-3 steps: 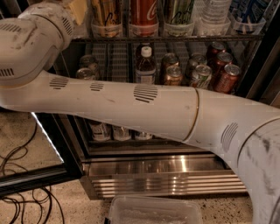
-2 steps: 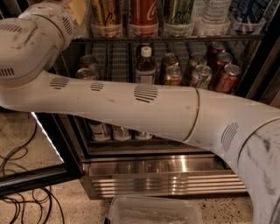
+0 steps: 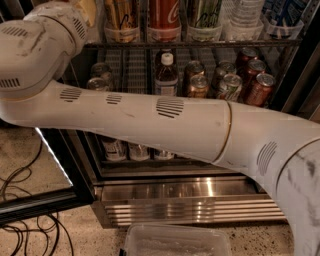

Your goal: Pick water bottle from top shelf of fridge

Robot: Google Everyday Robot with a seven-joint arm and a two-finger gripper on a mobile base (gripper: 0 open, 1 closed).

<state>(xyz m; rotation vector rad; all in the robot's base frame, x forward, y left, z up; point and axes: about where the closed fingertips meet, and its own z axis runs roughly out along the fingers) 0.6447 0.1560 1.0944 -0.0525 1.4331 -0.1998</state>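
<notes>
Nearest, at the bottom edge: a clear plastic tub (image 3: 175, 242) on the speckled floor, with black cables (image 3: 25, 230) looped to its left. Above that, filling the middle: the white arm (image 3: 170, 120), running from the lower right up to a bulky joint at the upper left. Gripper beyond the top-left edge, out of view; closed, but cannot tell whether gripping anything. Behind the arm: the fridge (image 3: 200, 187), with its ribbed steel base grille (image 3: 200, 212) and black-framed door (image 3: 40, 200) swung open to the left. Farther in, a wire rack of short cans (image 3: 227, 85) and a brownish bottle (image 3: 166, 75) with a white cap. Farthest and highest: the top shelf (image 3: 200, 44), holding tall slim cans (image 3: 164, 15) and, right of them, the water bottle (image 3: 245, 17), upright, well apart from the arm's end, just beside a blue-labelled bottle (image 3: 282, 15).
</notes>
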